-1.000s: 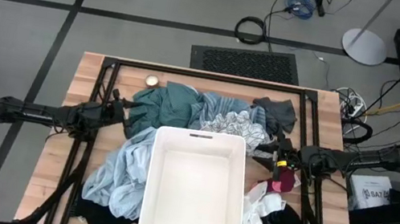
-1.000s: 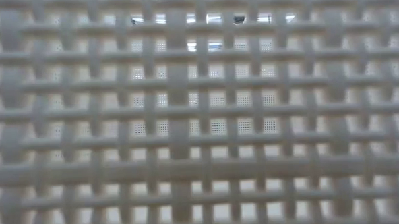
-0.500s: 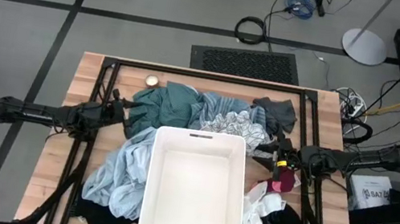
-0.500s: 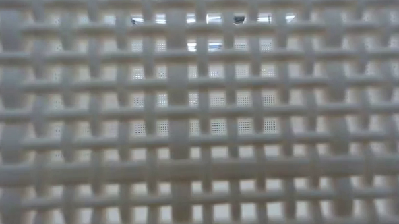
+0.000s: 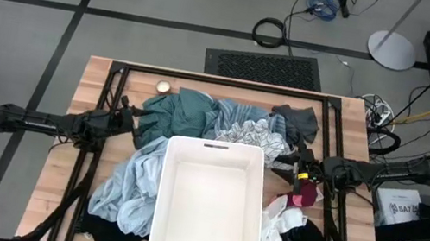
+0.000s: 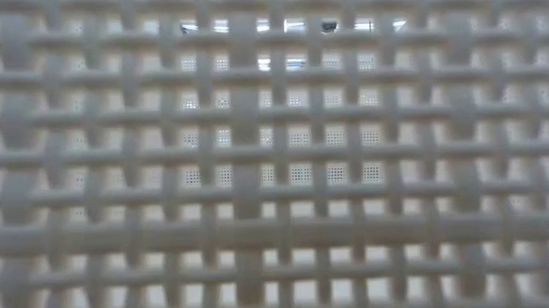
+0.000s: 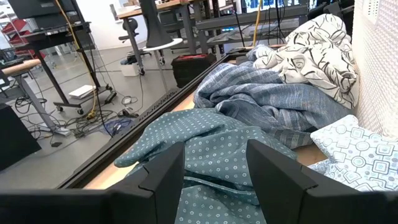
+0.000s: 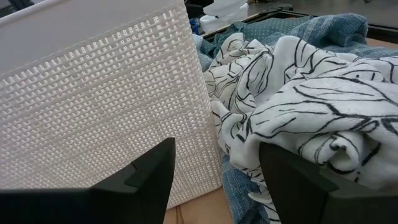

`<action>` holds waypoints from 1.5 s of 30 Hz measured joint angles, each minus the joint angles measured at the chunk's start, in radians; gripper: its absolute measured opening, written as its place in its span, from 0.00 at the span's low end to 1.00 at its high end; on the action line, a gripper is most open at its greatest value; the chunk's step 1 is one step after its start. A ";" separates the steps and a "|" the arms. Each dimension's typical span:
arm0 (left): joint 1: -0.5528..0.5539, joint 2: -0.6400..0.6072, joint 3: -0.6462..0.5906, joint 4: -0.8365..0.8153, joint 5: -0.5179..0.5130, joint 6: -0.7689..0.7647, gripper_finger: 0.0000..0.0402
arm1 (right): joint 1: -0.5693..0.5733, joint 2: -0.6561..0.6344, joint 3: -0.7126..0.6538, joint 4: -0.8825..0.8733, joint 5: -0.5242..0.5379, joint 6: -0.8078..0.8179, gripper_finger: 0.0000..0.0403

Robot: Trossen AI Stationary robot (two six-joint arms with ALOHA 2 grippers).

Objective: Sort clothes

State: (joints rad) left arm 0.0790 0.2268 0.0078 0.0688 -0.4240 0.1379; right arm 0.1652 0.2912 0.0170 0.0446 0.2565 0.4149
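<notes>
The clothes lie heaped around a white bin (image 5: 208, 203): a teal dotted garment (image 5: 181, 113), a blue striped one (image 5: 238, 111), a white one with black pattern (image 5: 254, 136), a dark grey one (image 5: 298, 121), a light blue one (image 5: 125, 189), white pieces (image 5: 283, 237), black ones (image 5: 103, 238) and a pink sock (image 5: 300, 198). My left gripper (image 5: 138, 121) stands open at the heap's left side, facing the teal garment (image 7: 211, 134). My right gripper (image 5: 293, 167) stands open at the heap's right side, facing the patterned garment (image 8: 298, 93) and the bin's wall (image 8: 106, 106).
The wooden table (image 5: 94, 83) carries a black frame of rails (image 5: 222, 80) around the work area. A small round object (image 5: 164, 87) lies at the far left. The bin's woven wall (image 6: 274, 154) fills the whole low view.
</notes>
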 joint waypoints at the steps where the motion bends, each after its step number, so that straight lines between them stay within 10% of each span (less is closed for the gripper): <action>1: 0.000 0.000 0.000 0.000 0.000 0.000 0.45 | 0.000 0.000 0.000 0.000 0.000 0.000 0.54; 45: 0.000 0.000 0.000 0.000 0.031 -0.088 0.45 | 0.000 0.000 0.000 0.002 0.005 0.007 0.54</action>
State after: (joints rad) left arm 0.0788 0.2268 0.0078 0.0693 -0.3926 0.0499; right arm 0.1654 0.2913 0.0170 0.0471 0.2611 0.4219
